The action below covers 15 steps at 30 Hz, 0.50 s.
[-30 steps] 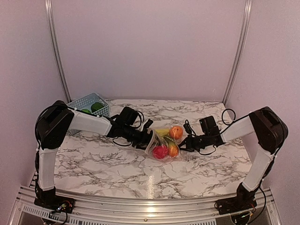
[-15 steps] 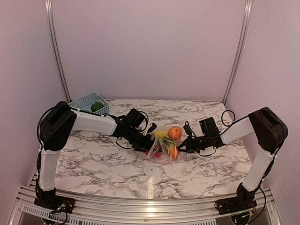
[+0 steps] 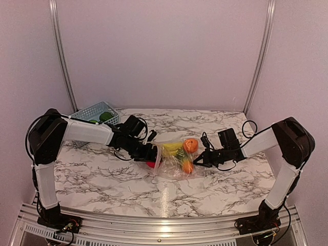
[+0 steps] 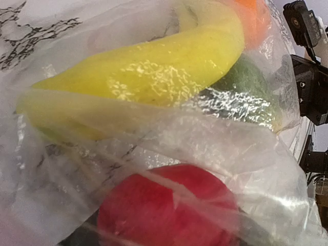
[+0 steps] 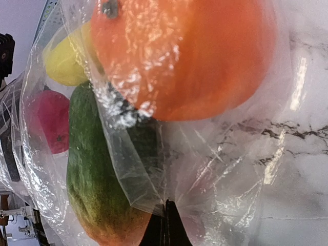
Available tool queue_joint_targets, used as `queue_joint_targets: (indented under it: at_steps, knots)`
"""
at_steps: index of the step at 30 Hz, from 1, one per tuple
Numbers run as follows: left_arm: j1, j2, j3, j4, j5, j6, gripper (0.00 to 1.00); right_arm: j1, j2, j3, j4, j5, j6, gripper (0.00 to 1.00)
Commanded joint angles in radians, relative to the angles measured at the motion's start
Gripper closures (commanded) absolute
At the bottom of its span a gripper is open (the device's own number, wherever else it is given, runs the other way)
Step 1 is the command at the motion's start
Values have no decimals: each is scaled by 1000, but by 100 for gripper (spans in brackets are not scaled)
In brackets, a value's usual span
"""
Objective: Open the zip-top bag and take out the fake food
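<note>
Room: you see plain pale lilac walls point(image 3: 164, 51) on three sides, smooth and matt. Two thin metal posts point(image 3: 60, 56) go up near the back corners.
Table: the table point(image 3: 102, 177) is flat and glossy, white with grey marble veins. A ribbed metal rail point(image 3: 154, 225) runs along its near edge.
Arms: the left arm point(image 3: 87, 132) and the right arm point(image 3: 261, 141) have white shells and black joints. Both reach toward the middle of the table.
Basket: a blue lattice basket point(image 3: 95, 110) stands at the far left corner, with round green pieces point(image 3: 106, 117) inside it.
Bag: the bag point(image 3: 174, 163) lies in the middle of the table, between the two grippers. It is thin, clear, crinkled film with bright reflections.
Food: the food point(image 3: 177, 148) is in the bag, and the film over it is glossy. There is a curved yellow banana point(image 4: 154, 72), a round orange point(image 5: 189, 56) and a long dark green piece point(image 5: 92, 169) that turns orange at one end. A smooth red fruit point(image 4: 164, 205) sits at the bag's left end, under a layer of film.
Right gripper: the right gripper point(image 5: 165, 228) is fully closed and pinches a fold of the bag at its right end.
Left gripper: the left gripper point(image 3: 150, 157) is at the bag's left end, with its fingers around the red fruit. Its fingers are wide apart, and they most likely hold the fruit.
</note>
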Motion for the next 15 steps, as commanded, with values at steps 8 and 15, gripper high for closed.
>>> queue_joint_targets:
  at_steps: [8, 15]
  knots:
    - [133, -226, -174, 21, 77, 11, 30, -12, -38, -14, 24, 0, 30, 100]
    - [338, -325, -178, 29, 108, -19, 30, -17, -35, -13, 26, 1, 37, 100]
